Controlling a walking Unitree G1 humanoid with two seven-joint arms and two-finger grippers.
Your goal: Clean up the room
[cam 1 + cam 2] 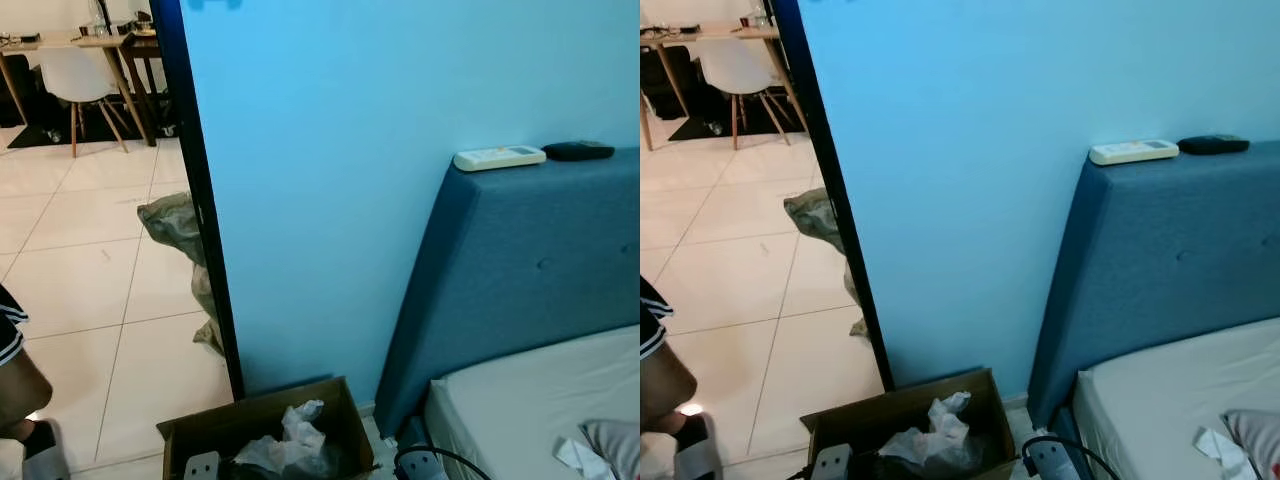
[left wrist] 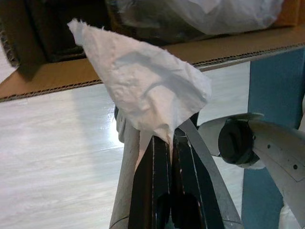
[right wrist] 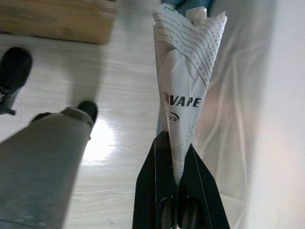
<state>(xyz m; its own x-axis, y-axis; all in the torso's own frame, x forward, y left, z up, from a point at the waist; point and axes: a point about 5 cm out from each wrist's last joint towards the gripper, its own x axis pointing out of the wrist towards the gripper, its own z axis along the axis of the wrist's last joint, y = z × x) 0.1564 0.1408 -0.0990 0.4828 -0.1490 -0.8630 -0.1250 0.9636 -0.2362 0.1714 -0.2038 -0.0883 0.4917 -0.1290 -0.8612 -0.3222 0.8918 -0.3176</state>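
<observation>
A home bedroom: a bed (image 1: 540,400) with a padded blue headboard (image 1: 520,270) stands against a light-blue wall, and the doorway opens onto a tiled room with a table (image 1: 70,42) (and 1 white chair (image 1: 78,75)).

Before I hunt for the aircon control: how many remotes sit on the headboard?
2: a white remote and a black remote, side by side on top of the blue headboard. Others may be hidden.

Head pair looks down, sharing cardboard box (image 1: 262,428); wrist cameras close along fingers.
</observation>
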